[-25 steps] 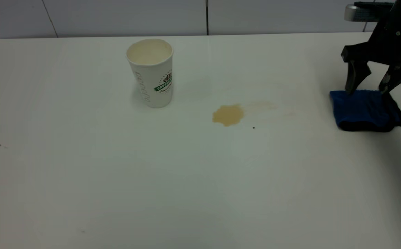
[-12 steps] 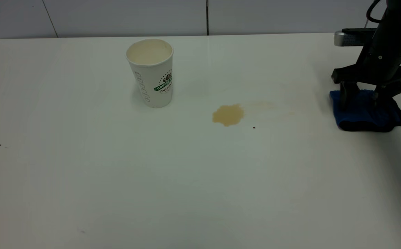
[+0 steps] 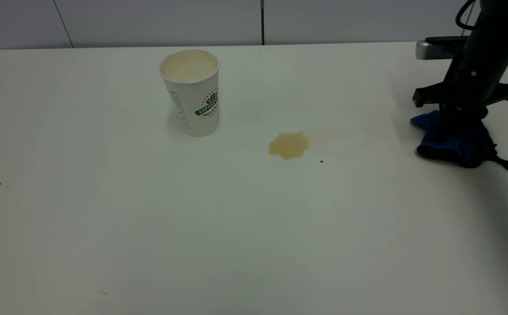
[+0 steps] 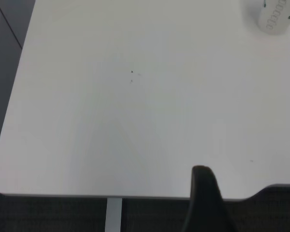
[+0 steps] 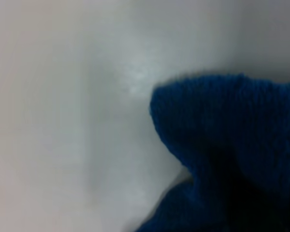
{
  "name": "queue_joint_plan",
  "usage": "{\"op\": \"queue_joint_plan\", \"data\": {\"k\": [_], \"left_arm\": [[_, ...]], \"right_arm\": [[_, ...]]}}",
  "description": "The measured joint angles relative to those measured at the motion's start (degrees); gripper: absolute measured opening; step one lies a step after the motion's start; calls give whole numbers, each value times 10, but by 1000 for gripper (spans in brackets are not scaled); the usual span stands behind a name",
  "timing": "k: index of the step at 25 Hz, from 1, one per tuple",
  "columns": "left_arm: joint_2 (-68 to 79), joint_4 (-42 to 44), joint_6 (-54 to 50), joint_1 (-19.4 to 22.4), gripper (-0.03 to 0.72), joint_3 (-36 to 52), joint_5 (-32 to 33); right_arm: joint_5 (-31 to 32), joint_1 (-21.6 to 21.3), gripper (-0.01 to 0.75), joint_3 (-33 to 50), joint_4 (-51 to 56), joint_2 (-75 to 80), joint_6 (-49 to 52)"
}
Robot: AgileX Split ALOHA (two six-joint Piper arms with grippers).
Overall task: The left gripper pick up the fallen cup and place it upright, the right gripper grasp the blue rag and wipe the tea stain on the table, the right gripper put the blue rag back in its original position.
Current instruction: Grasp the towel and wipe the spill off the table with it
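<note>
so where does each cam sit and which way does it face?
Exterior: off the rig, facing the arms, looking down on the table; shows cup, tea stain, right gripper on the blue rag.
Left wrist: above the table's corner, facing down; one dark finger shows.
Right wrist: pressed close to the blue rag; no gripper visible.
Shared: cup in exterior and left wrist; rag in exterior and right wrist.

Right gripper point(image 3: 455, 131) seemingly pinched closed, pointing straight down.
</note>
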Motion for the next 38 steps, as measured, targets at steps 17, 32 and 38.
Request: {"op": "queue_joint_plan", "data": {"k": [17, 32, 38], "left_arm": [[0, 0, 0, 0, 507, 0, 0], [0, 0, -1, 0, 507, 0, 0], [0, 0, -1, 0, 507, 0, 0]], "right_arm": [[32, 292, 62, -65, 6, 30, 1], [57, 237, 62, -287, 29, 133, 40], [99, 176, 62, -292, 22, 134, 59]]}}
